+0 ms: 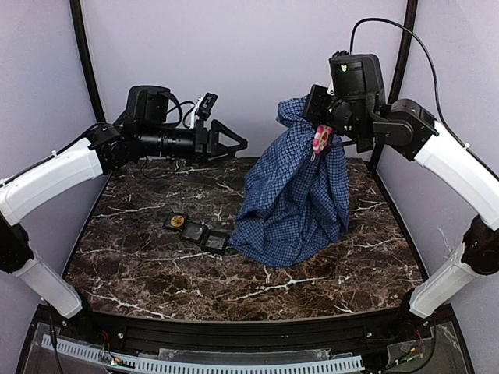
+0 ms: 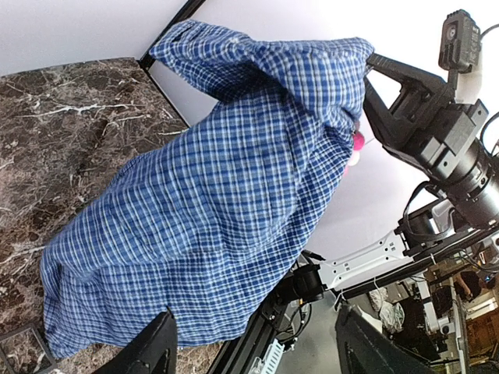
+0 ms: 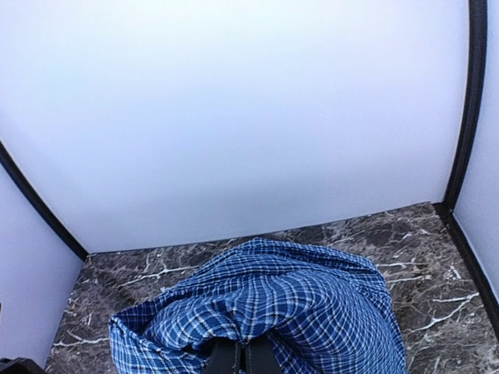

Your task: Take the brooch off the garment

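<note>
The garment (image 1: 292,199), a blue check shirt, hangs from its bunched top down to the marble table (image 1: 156,273). My right gripper (image 1: 318,115) is shut on that top fold; in the right wrist view its closed fingers (image 3: 243,360) are half buried in the cloth (image 3: 296,308). A pink-and-white brooch (image 1: 320,140) is pinned just below the grip and peeks past the cloth edge in the left wrist view (image 2: 357,142). My left gripper (image 1: 235,145) hangs open in the air left of the shirt, pointing at it, apart from it. Its fingers (image 2: 152,351) hold nothing.
A black three-slot tray (image 1: 204,234) lies on the table just left of the shirt's lower hem, with a small gold piece (image 1: 178,221) in its left slot. Black frame posts stand at the back corners, and the pale backdrop wall (image 1: 249,62) closes the rear.
</note>
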